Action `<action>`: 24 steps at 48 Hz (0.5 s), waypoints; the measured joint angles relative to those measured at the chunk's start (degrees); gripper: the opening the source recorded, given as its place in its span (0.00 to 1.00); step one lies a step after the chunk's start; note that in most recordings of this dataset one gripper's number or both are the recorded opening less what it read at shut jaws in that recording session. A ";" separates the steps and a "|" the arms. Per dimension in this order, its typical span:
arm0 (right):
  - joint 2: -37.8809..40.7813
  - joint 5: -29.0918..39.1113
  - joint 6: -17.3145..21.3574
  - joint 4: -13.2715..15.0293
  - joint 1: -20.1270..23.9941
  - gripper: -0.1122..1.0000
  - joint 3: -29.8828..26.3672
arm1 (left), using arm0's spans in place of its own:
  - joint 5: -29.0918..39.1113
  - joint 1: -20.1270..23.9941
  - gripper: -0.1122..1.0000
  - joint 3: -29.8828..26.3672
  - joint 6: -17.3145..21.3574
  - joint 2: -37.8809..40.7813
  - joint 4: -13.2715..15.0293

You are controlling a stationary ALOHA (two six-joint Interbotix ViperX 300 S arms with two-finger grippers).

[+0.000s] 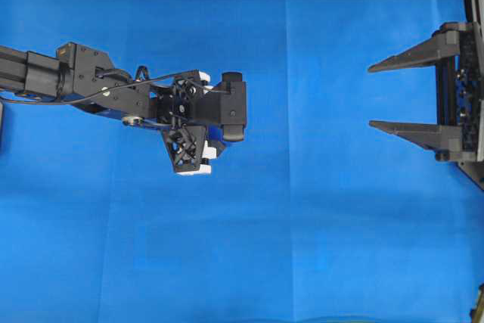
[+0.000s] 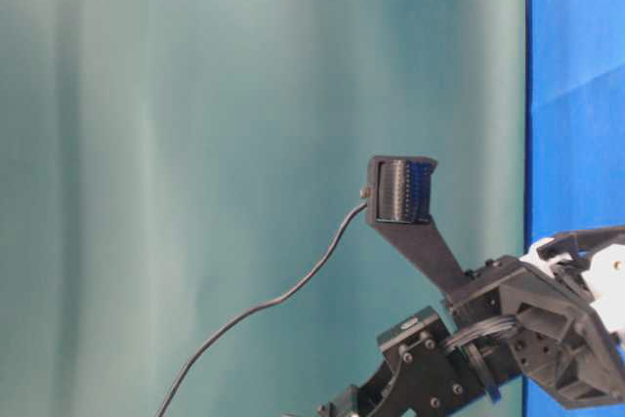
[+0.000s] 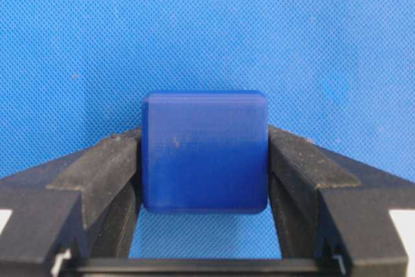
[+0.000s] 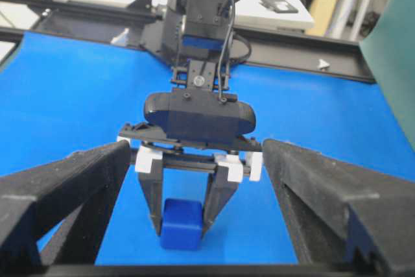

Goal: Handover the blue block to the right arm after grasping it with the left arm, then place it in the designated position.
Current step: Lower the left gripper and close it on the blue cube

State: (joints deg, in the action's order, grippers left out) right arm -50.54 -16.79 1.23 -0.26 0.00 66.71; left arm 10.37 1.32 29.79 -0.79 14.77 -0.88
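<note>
— So where was the blue block (image 3: 205, 152) when you paused?
— Pinched between your left gripper (image 4: 183, 225)'s fingers, low centre of the right wrist view.
— And the right gripper (image 1: 393, 96)?
— Spread wide at the overhead frame's right edge, well apart, facing it

The blue block (image 3: 205, 154) sits between the left gripper's (image 3: 205, 160) fingers, on the cloth (image 1: 302, 225).
</note>
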 measured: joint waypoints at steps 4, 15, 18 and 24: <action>0.00 0.00 0.00 -0.09 0.00 0.98 0.00 | 0.62 -0.09 0.54 -0.18 0.00 0.00 0.00; 0.00 0.00 0.00 -0.09 0.00 0.98 0.00 | 6.77 -0.35 0.54 -2.29 -0.09 -1.49 0.00; 0.09 0.00 0.00 0.00 0.00 0.98 0.00 | 9.23 -0.44 0.54 -3.08 0.00 -2.81 0.00; 0.09 0.00 0.00 0.00 0.00 0.98 0.00 | 13.89 -0.53 0.54 -4.57 -0.18 -5.98 0.00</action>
State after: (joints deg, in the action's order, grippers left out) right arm -50.45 -16.79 1.23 -0.26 0.00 66.71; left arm 24.26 0.79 25.22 -0.97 8.79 -0.88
